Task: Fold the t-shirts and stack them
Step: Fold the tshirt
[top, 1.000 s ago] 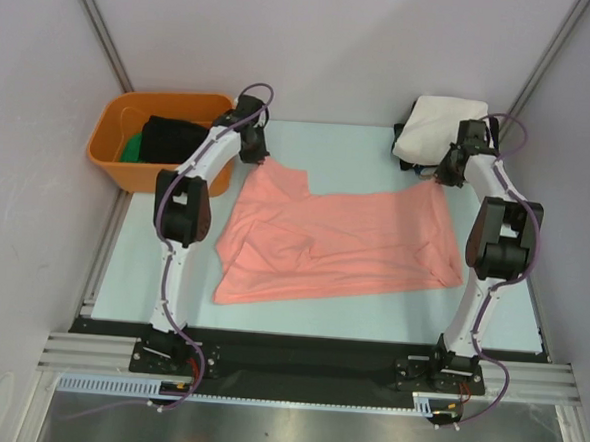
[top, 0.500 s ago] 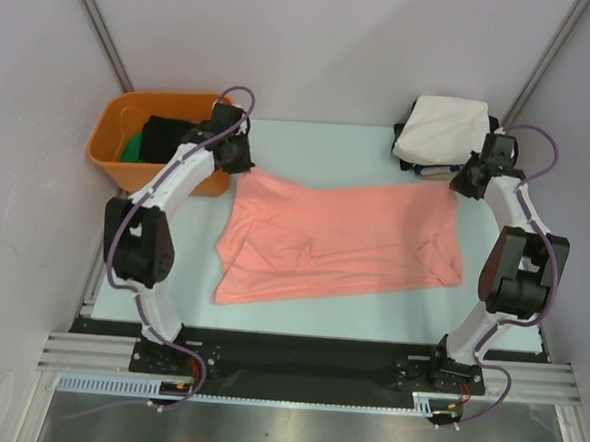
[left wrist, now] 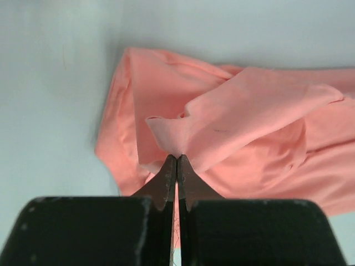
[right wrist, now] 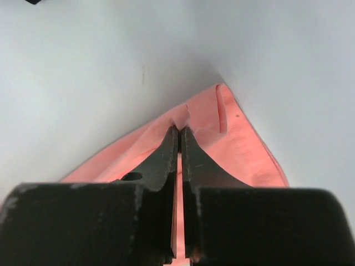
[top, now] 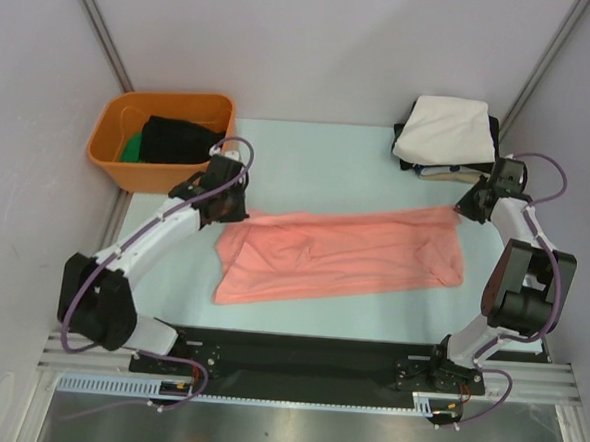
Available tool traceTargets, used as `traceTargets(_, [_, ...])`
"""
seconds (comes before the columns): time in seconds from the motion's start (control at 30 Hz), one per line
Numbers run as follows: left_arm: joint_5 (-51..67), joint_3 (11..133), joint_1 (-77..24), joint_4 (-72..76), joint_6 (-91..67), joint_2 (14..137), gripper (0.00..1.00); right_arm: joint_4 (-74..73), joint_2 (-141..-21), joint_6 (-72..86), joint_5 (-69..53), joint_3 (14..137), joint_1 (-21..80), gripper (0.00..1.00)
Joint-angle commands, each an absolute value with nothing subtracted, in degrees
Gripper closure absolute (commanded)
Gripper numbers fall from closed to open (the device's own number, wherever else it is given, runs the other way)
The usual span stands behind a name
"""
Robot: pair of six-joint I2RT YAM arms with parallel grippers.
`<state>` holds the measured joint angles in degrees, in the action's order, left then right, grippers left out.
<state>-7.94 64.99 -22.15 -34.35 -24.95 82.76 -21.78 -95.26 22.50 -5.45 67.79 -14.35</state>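
Observation:
A salmon-pink t-shirt point(top: 343, 254) lies across the middle of the pale table, its far edge folded over toward the near side. My left gripper point(top: 237, 213) is shut on the shirt's far-left corner; in the left wrist view the cloth point(left wrist: 233, 127) bunches up from between the closed tips point(left wrist: 177, 158). My right gripper point(top: 463, 211) is shut on the far-right corner, and pink cloth point(right wrist: 244, 149) is pinched at its tips point(right wrist: 180, 128). A folded cream-white t-shirt point(top: 446, 132) tops a stack at the back right.
An orange tub point(top: 113, 160) at the back left holds black and green cloth point(top: 170, 138). Dark and tan folded cloth point(top: 446, 172) shows under the cream shirt. Grey walls close in on both sides. A black rail point(top: 307, 352) runs along the near edge.
Both grippers have pulled the shirt's far edge toward the near side, the left one the farther. The shirt now shows as a narrower band, and the upper-left flap has been folded down.

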Motion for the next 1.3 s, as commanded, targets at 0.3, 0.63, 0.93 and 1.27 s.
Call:
traceTargets(0.3, [-8.9, 45.6, -33.5, -40.0, -36.6, 60.8, 0.67, -21.2, -90.1, 26.2, -4.9, 61.6, -15.8, 0.32])
traceTargets(0.63, [-11.2, 39.4, -37.6, -35.4, -42.4, 52.5, 0.06, -18.6, -84.9, 24.6, -4.1, 62.3, -4.5, 0.18])
traceTargets(0.93, [-7.2, 38.1, -37.7, -19.1, -43.6, 71.5, 0.11, -15.6, -93.4, 23.1, -7.6, 59.2, 1.9, 0.29])
traceTargets(1.27, [-5.9, 43.3, -37.1, -12.9, -42.7, 92.2, 0.17, -15.1, -91.3, 27.3, -4.6, 47.0, 7.1, 0.36])
